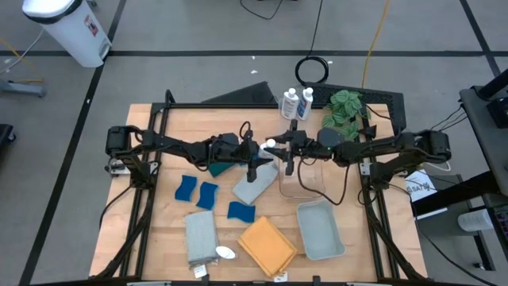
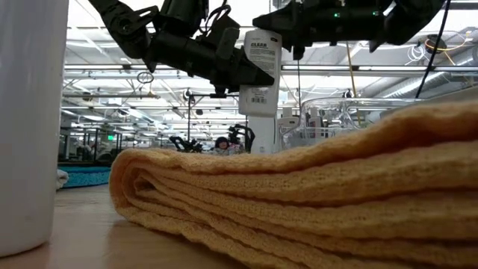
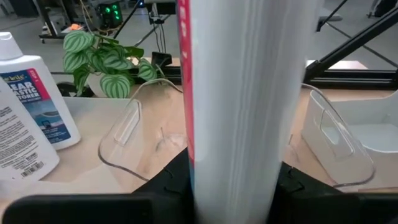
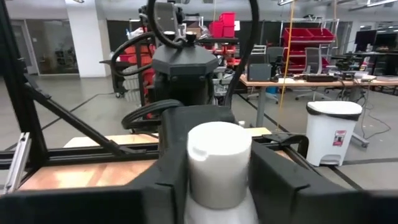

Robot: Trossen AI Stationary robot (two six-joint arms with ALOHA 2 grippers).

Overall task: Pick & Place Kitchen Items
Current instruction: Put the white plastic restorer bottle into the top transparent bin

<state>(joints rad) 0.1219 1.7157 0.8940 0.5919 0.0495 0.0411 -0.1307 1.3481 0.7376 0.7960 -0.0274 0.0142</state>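
A white bottle with a blue label (image 2: pixel 259 82) stands upright at mid-table between my two grippers, over the edge of a grey cloth (image 1: pixel 254 184). My left gripper (image 1: pixel 258 155) comes from the left and is shut on its body. My right gripper (image 1: pixel 284 147) comes from the right and is shut on its cap. Two more bottles (image 1: pixel 291 103) stand at the far edge. Three blue sponges (image 1: pixel 207 195) lie on the wood, as do a second grey cloth (image 1: pixel 202 237), a teal cloth (image 1: pixel 218 167) and an orange cloth (image 1: pixel 267 245). My left gripper pinches the bottle's body (image 3: pixel 230 155) between its two fingers, which reach in about level from the table's left. The bottle stands upright in the hold. In the low view its bottom shows above the orange cloth. My right gripper has the bottle's white cap (image 4: pixel 219 155) between its two fingers (image 4: pixel 171 180). They come about level from the table's right, at the bottle's top end, above the left gripper's hold.
A clear plastic bin (image 1: pixel 305 179) stands just right of the bottle, with a pale grey-blue tray (image 1: pixel 320 230) nearer the front edge. A leafy plant (image 1: pixel 345 107) sits at the far right. A black frame (image 1: pixel 159 119) borders the table.
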